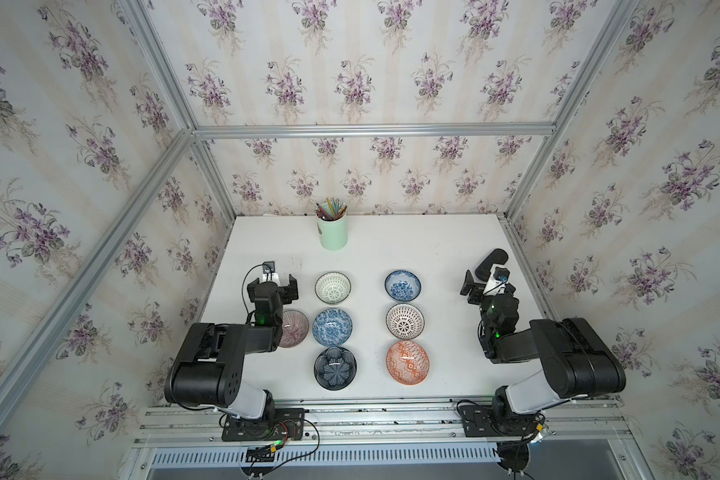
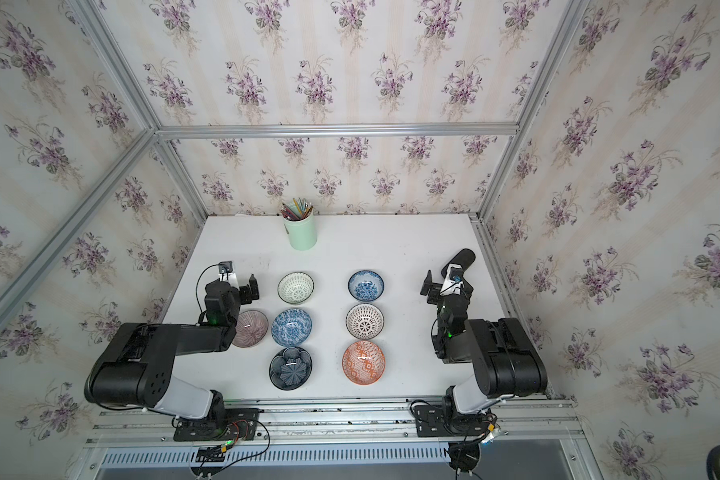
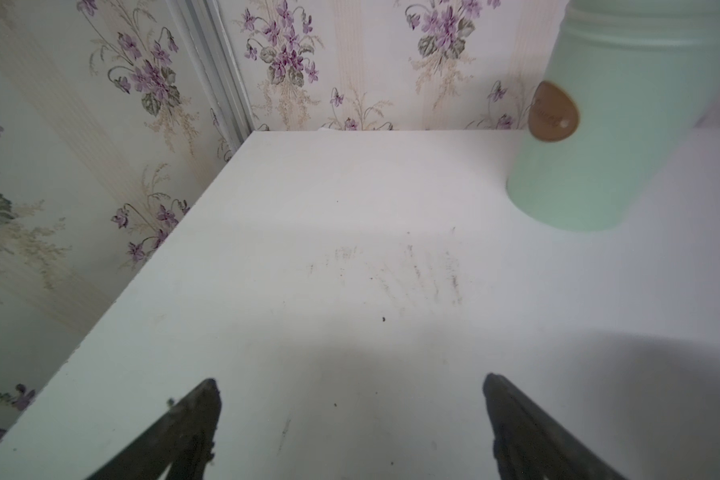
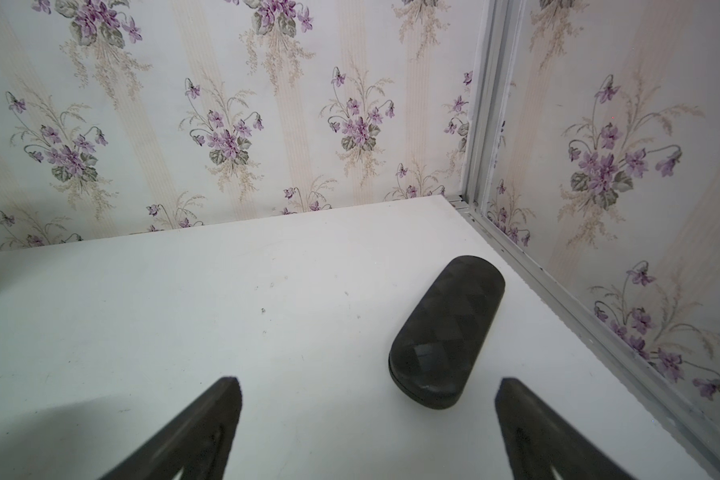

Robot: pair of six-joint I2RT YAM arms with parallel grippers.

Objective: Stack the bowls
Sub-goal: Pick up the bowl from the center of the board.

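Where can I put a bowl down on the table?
Bare table lies between the green cup and the black case, and between the dark bowl and orange bowl. Crowded: the left arm overhangs the pink bowl.

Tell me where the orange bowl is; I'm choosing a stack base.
In both top views the orange bowl sits at the near end of the right column, directly in front of the white dotted bowl.

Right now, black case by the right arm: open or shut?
Shut. In the right wrist view the case lies flat on the table, lid seam closed along the visible edge.
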